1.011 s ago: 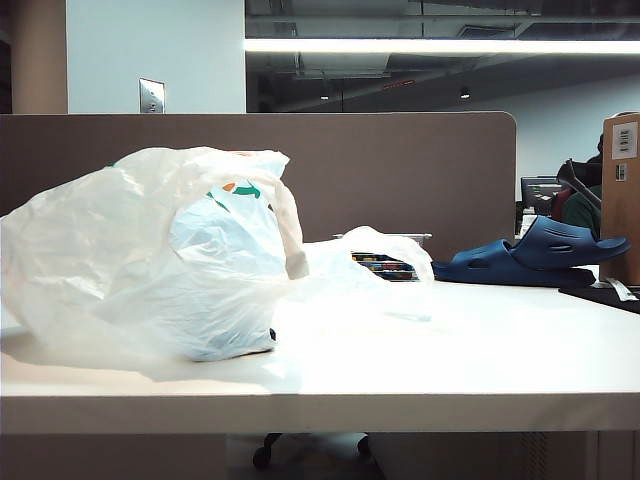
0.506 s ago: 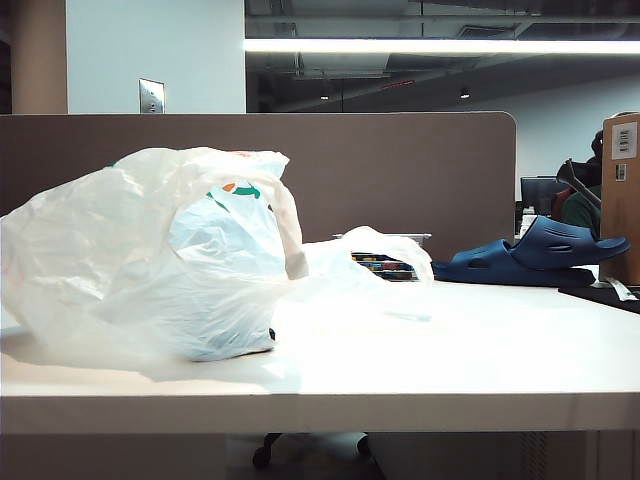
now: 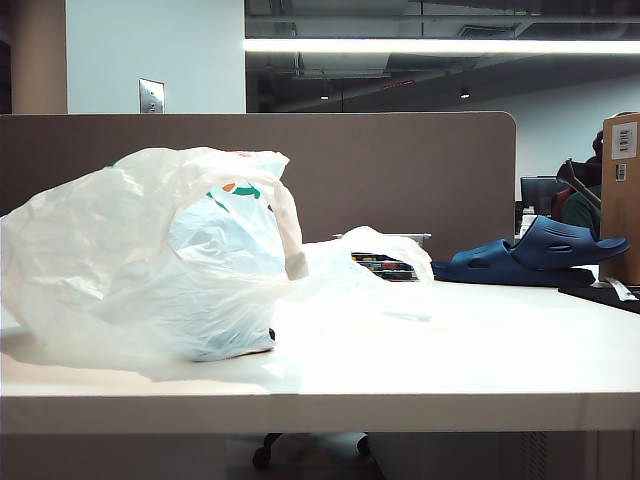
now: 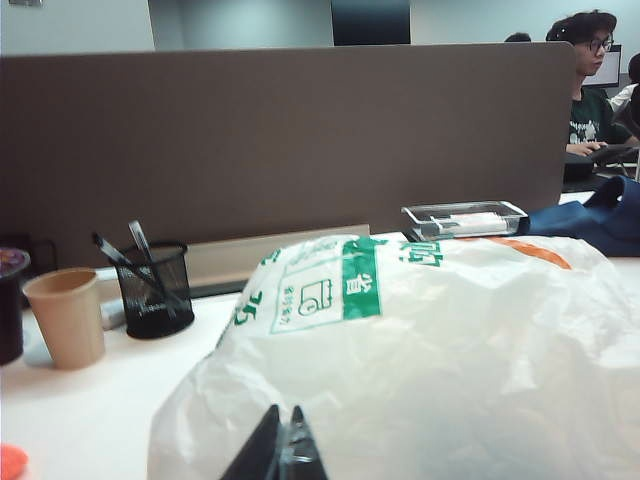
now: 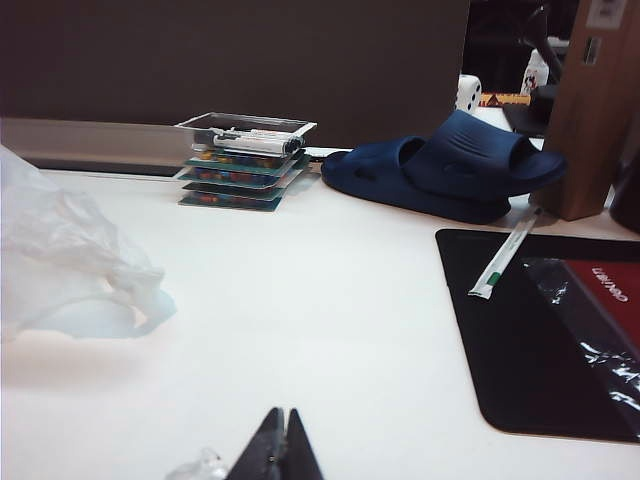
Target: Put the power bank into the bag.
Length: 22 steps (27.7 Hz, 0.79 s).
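The bag (image 3: 150, 260), crinkly translucent white plastic with green and orange print, lies bulging on the left of the white table. It fills the left wrist view (image 4: 430, 360), and a loose fold (image 5: 60, 260) shows in the right wrist view. A small dark edge (image 3: 271, 334) peeks out at the bag's lower rim; I cannot tell whether it is the power bank, which shows nowhere else. My left gripper (image 4: 283, 412) is nearly shut, its tips just in front of the bag. My right gripper (image 5: 283, 412) is shut and empty over bare table. Neither arm appears in the exterior view.
A dark blue slipper (image 3: 530, 255) (image 5: 450, 165) lies at the back right beside a brown box (image 3: 620, 190). A stack of flat cases (image 5: 240, 160) sits by the partition. A black mat (image 5: 520, 340) carries a wrapped straw (image 5: 505, 258). A paper cup (image 4: 68, 315) and a mesh pen holder (image 4: 153, 290) stand left of the bag.
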{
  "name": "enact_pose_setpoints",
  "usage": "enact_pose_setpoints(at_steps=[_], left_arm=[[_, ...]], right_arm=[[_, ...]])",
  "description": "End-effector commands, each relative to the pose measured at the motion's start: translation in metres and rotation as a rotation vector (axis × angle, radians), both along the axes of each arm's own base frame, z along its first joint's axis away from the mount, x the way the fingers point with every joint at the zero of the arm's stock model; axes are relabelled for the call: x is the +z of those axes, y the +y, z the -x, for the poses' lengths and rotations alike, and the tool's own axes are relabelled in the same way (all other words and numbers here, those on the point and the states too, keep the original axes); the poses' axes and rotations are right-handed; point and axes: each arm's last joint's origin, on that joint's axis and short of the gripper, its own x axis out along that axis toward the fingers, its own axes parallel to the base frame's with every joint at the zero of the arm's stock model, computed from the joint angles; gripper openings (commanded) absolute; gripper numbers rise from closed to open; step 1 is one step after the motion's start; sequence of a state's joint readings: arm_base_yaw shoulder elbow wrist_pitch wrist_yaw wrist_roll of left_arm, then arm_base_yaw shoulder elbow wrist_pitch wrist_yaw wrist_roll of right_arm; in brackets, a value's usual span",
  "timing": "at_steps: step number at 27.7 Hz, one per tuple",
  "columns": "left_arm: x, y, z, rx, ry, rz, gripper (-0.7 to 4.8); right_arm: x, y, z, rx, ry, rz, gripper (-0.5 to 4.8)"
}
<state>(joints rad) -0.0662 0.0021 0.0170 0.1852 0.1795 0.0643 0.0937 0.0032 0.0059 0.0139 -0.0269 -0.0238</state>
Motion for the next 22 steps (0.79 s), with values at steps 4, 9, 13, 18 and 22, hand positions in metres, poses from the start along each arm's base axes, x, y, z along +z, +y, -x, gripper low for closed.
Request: enact_pose_setpoints(at_steps=[4,9,13,18,22], left_arm=[[-0.0004,0.0008,-0.0004,0.03,-0.022,0.002,-0.06],[-0.0011,0.0005,-0.0005,0.012,-0.006,0.034,-0.05],[-0.002,0.0005,-0.0007,0.012,0.003,0.033,-0.06],[-0.0024,0.0005,-0.0007,0.012,0.007,0.033,-0.05],[-0.0024,0.0005,-0.0007,0.012,0.007,0.033,-0.05]], right_arm=[[0.0007,-0.0002,0.0002,-0.007,-0.02,0.028,-0.07],[0.0006,-0.0002,0.0002,-0.006,-0.019,0.028,-0.06],[0.0006,-0.0002,0.0002,-0.006,-0.019,0.028,-0.06],[0.0006,-0.0002,0.0002,-0.006,-0.019,0.028,-0.06],[0.0006,-0.0002,0.0002,-0.006,-0.019,0.028,-0.06]])
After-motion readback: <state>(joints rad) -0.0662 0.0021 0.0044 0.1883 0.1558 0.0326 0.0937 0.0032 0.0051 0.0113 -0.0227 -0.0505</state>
